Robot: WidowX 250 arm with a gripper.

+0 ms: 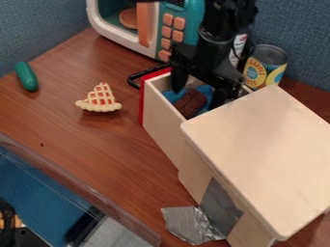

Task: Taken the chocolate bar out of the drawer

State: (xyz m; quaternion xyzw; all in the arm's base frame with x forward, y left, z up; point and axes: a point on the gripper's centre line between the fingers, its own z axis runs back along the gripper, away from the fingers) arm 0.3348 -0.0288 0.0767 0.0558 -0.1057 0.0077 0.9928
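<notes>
The black two-finger gripper [198, 98] is seen in the upper middle of the frame, pointed down over an open drawer of pale wood [162, 120] with a red front [142, 103] and a black handle [132, 81]. Its fingers are held apart, one toward each side of the drawer. Between them, the dark brown, segmented chocolate bar [191, 102] is seen inside the drawer, against blue material [205, 90]; whether it is touched by either finger cannot be told. The drawer is pulled out from a pale wooden cabinet [264, 140] at the right, on whose side silver tape [221, 205] is stuck. At the upper left of the frame, a dark green, elongated toy [26, 76] is laid on the brown wooden table [84, 149], well apart from a toy pie slice with a red-and-cream lattice [101, 99]. A teal-and-white toy microwave [185, 8] with orange buttons is placed at the top, and a metal can with a yellow-and-blue label [264, 67] is stood upright behind the drawer, at the upper right.
</notes>
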